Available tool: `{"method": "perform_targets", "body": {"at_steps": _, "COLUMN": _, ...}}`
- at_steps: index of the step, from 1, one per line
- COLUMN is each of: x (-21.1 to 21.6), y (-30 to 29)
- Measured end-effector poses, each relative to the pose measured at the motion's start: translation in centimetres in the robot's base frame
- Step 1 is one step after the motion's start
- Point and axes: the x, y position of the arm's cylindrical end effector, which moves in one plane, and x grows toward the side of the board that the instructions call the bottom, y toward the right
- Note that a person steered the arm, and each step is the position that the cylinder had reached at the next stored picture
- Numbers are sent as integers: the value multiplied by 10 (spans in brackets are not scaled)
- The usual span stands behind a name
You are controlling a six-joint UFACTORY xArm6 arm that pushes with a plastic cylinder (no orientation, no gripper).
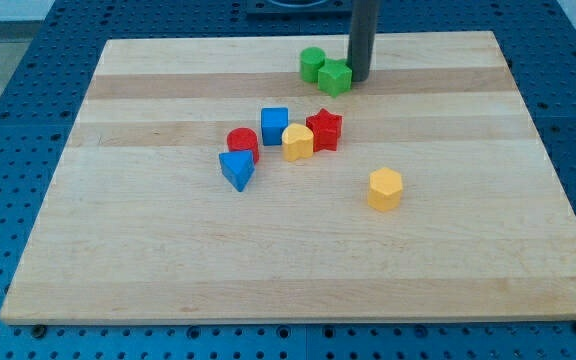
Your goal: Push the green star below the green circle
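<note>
The green star (335, 77) sits near the view's top, just right of and slightly below the green circle (313, 63); the two touch or nearly touch. My tip (359, 79) stands right against the star's right side. The dark rod rises from there out of the view's top.
A cluster lies at the board's middle: a blue cube (275, 125), a red star (324, 129), a yellow block (297, 142), a red cylinder (242, 143) and a blue triangle (236, 170). A yellow hexagon (385, 188) lies alone to the right. The wooden board (118, 250) rests on a blue table.
</note>
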Motion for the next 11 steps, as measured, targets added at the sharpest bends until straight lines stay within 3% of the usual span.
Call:
{"method": "perform_targets", "body": {"at_steps": 1, "x": -4, "y": -11}}
{"method": "perform_targets", "body": {"at_steps": 2, "x": 3, "y": 15}}
{"method": "perform_targets", "body": {"at_steps": 3, "x": 28, "y": 21}}
{"method": "perform_targets", "body": {"at_steps": 6, "x": 35, "y": -23}}
{"method": "perform_targets", "body": {"at_steps": 11, "x": 0, "y": -72}}
